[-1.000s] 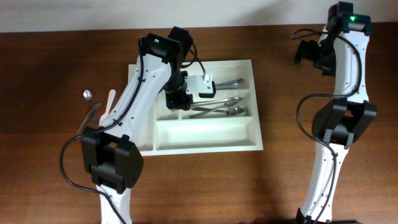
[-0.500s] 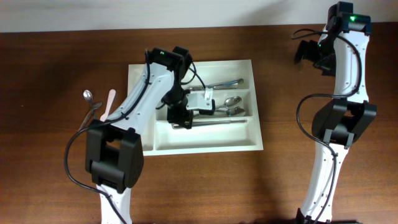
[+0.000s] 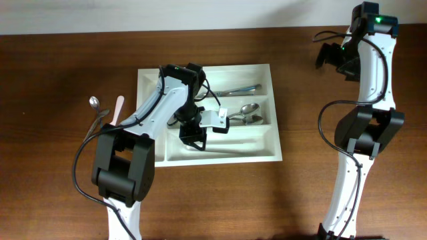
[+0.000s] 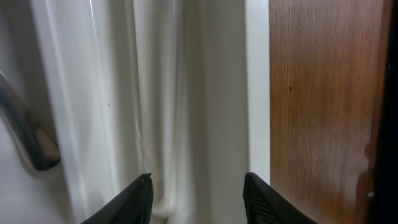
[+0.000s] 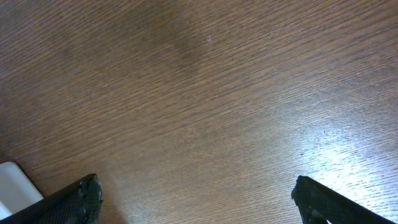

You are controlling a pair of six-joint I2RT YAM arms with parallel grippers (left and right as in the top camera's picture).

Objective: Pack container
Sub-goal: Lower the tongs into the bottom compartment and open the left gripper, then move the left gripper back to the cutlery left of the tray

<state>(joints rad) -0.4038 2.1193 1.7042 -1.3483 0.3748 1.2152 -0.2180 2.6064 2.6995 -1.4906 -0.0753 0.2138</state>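
- The left end effector point(image 4: 199, 198) hangs low over the white cutlery tray point(image 3: 257, 141). Its dark fingertips point(image 4: 138, 199) are apart with nothing between them.
- In the left wrist view, a rounded metal handle end point(image 4: 28, 134) lies in the tray off to one side of the fingers, and the tray's rim meets bare wood on the other side.
- A slim metal utensil point(image 3: 223, 150) lies in the tray's nearest long compartment. Spoons point(image 3: 245, 113) fill the middle one and a fork point(image 3: 239, 89) the far one.
- The tray sits flat on the wooden tabletop point(image 3: 53, 167), between the two arms.
- A loose spoon point(image 3: 97, 109) and a pale stick point(image 3: 118, 107) rest on the wood just left of the tray.
- The right end effector point(image 5: 196, 196) is spread wide and empty above bare tabletop, well apart from the tray.
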